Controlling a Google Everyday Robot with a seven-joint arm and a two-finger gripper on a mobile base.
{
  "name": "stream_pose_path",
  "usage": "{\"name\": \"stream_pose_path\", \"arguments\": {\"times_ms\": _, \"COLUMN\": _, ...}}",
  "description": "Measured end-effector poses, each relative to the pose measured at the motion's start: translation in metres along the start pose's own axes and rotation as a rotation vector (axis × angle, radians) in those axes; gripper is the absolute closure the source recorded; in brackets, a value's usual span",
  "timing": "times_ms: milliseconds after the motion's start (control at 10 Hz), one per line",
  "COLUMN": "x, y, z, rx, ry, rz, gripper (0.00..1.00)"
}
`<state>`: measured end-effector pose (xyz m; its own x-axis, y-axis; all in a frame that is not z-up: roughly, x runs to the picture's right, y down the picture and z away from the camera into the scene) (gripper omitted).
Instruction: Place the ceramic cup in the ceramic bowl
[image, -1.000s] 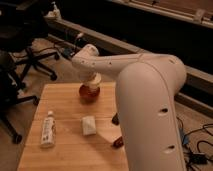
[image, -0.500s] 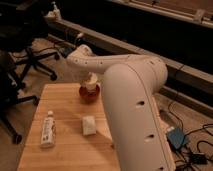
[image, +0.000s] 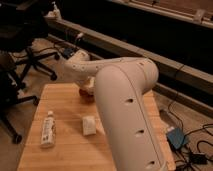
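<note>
The glossy red-orange ceramic bowl (image: 85, 94) sits at the far middle of the wooden table (image: 65, 107), half hidden by my arm. My gripper (image: 88, 85) reaches down right over the bowl, mostly hidden behind my own white arm. A small cream shape at the gripper, just above the bowl's rim, looks like the ceramic cup (image: 90, 88). I cannot tell if it rests in the bowl or is held above it.
A white plastic bottle with a label (image: 47, 129) lies at the table's left front. A small white blocky object (image: 88, 125) lies mid-table. My bulky arm (image: 127, 110) covers the table's right side. Office chairs (image: 30, 55) stand to the left, cables and a box (image: 176, 137) on the floor right.
My arm has swung further left across the view and now covers more of the table's middle. The gripper and the cream cup stay at the red bowl, slightly lower.
</note>
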<state>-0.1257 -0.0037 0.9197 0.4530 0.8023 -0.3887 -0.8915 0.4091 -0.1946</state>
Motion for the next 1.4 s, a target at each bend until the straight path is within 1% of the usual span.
{"name": "stream_pose_path", "arguments": {"times_ms": 100, "x": 0.001, "y": 0.002, "z": 0.004, "rx": -0.001, "ry": -0.001, "rz": 0.003, "gripper": 0.48}}
{"name": "stream_pose_path", "arguments": {"times_ms": 300, "x": 0.003, "y": 0.007, "z": 0.007, "rx": -0.018, "ry": -0.006, "rz": 0.009, "gripper": 0.28}}
{"name": "stream_pose_path", "arguments": {"times_ms": 400, "x": 0.004, "y": 0.008, "z": 0.007, "rx": -0.023, "ry": -0.004, "rz": 0.011, "gripper": 0.22}}
{"name": "stream_pose_path", "arguments": {"times_ms": 600, "x": 0.005, "y": 0.008, "z": 0.004, "rx": -0.019, "ry": -0.007, "rz": 0.016, "gripper": 0.20}}
{"name": "stream_pose_path", "arguments": {"times_ms": 800, "x": 0.007, "y": 0.003, "z": -0.002, "rx": 0.008, "ry": -0.002, "rz": 0.024, "gripper": 0.20}}
{"name": "stream_pose_path", "arguments": {"times_ms": 1000, "x": 0.006, "y": 0.006, "z": -0.012, "rx": 0.031, "ry": -0.001, "rz": 0.023, "gripper": 0.20}}
{"name": "stream_pose_path", "arguments": {"times_ms": 1100, "x": 0.005, "y": 0.010, "z": -0.021, "rx": 0.042, "ry": -0.008, "rz": 0.018, "gripper": 0.20}}
{"name": "stream_pose_path", "arguments": {"times_ms": 1200, "x": 0.001, "y": 0.016, "z": -0.038, "rx": 0.047, "ry": -0.031, "rz": 0.012, "gripper": 0.20}}
{"name": "stream_pose_path", "arguments": {"times_ms": 1300, "x": -0.002, "y": 0.019, "z": -0.054, "rx": 0.046, "ry": -0.059, "rz": 0.010, "gripper": 0.20}}
{"name": "stream_pose_path", "arguments": {"times_ms": 1400, "x": -0.005, "y": 0.025, "z": -0.074, "rx": 0.031, "ry": -0.094, "rz": 0.010, "gripper": 0.20}}
